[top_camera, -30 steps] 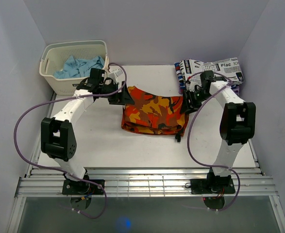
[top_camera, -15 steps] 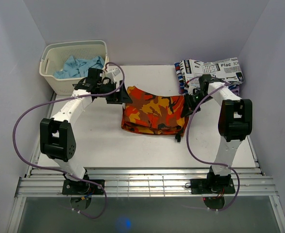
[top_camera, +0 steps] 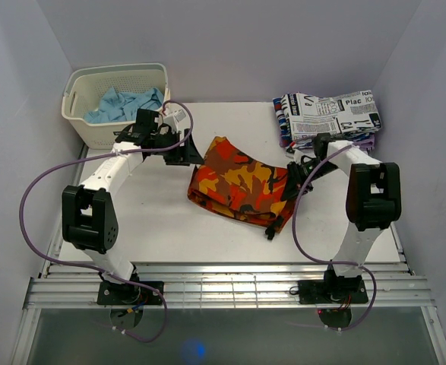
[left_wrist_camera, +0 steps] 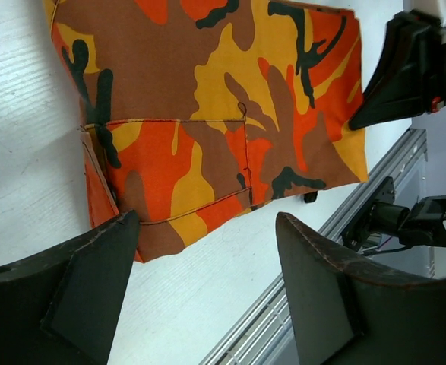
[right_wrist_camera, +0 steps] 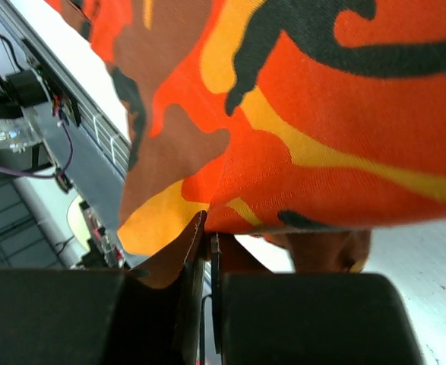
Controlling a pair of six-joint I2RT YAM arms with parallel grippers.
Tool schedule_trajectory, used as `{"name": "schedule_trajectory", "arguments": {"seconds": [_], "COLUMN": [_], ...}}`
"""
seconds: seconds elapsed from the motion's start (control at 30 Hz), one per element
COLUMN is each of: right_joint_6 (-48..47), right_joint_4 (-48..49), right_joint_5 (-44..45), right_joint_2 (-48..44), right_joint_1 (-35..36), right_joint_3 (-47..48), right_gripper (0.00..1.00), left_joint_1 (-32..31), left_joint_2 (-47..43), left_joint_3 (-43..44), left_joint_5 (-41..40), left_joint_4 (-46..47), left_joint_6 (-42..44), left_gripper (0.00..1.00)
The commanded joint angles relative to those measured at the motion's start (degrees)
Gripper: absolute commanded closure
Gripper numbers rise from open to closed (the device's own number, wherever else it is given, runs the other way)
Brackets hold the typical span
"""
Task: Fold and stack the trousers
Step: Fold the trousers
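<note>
**Right gripper (top_camera: 292,182) clamped on trousers (top_camera: 238,182), left gripper (top_camera: 185,153) wide**

Trousers lay folded in a thick camo bundle around the middle of the table (top_camera: 154,220), slightly right of centre, well clear of every edge. The bundle sat skewed. Its left end pointed toward the far edge and its right end angled toward the near right corner.

Right gripper: jaws closed to a hairline, pinching the cloth at the bundle's right end. In the wrist view the fabric edge ran straight into the closed fingertips (right_wrist_camera: 196,251). Orange, yellow and brown print filled most of the frame above them. The grip looked like a thin fold only, not the whole stack.

Left gripper: jaws spread wide, nothing between them. It sat at the bundle's far left corner, on the basket side. In its wrist view the two fingers (left_wrist_camera: 93,281) framed bare table plus the bundle's near edge, with a stitched pocket (left_wrist_camera: 177,167) facing up. The tips were well above the table. The right gripper showed in that view too, at the opposite end of the bundle.

Basket (top_camera: 93,133) stood in the far left corner of the table with blue cloth (top_camera: 124,103) inside. White garment (top_camera: 329,114) with black lettering lay folded in the far right corner. It was near the right arm's wrist but apart from the trousers.
</note>
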Motion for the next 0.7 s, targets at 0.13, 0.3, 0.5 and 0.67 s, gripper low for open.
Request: {"name": "schedule_trajectory", "arguments": {"seconds": [0.13,0.3,0.5,0.67], "right_joint_6": [-6.5,-5.5,-4.8,-5.3], "right_joint_4": [-2.9,2.7,5.6,5.8], "right_joint_5": [2.1,6.0,12.4,16.5], "right_joint_2": [6.5,7.8,9.9,10.5], "right_joint_1": [-0.1,-0.1,0.0,0.0], "right_joint_3": [-4.0,-6.0,-3.5,0.4], "right_gripper": [0.92,0.92,0.92,0.92], "left_joint_1": [0.3,0.2,0.2,0.1], "left_joint_2": [-0.6,4.0,7.9,5.1], "left_joint_3": [-3.6,-6.9,-19.0,-27.0], "left_joint_5": [13.3,16.8,11.9,6.6], "left_joint_4": [4.1,6.7,10.9,13.4], "left_joint_6": [0.8,-1.0,-5.0,-7.3], "left_gripper": [0.44,0.55,0.67,0.74]}}
